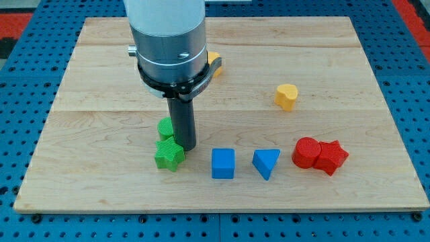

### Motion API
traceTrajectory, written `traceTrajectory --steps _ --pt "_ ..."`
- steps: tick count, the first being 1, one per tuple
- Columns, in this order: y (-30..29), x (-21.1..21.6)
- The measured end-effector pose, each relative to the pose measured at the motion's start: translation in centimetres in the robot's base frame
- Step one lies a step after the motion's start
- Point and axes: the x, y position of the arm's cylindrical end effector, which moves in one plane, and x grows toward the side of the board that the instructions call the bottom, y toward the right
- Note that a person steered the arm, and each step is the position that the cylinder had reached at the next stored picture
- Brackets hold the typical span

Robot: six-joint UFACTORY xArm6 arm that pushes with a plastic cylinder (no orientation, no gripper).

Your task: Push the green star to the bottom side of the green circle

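Observation:
The green star lies on the wooden board at the lower left of centre. The green circle sits just above it, touching it, and is partly hidden behind the rod. My tip rests on the board at the star's upper right edge, right of the circle, touching or nearly touching both.
A blue cube and a blue triangle lie right of the star. A red circle and red star touch each other at the view's right. A yellow heart is upper right. A yellow block peeks from behind the arm.

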Motion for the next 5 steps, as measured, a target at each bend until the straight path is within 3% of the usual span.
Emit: traceTrajectory --steps 5 --pt "-0.08 0.03"
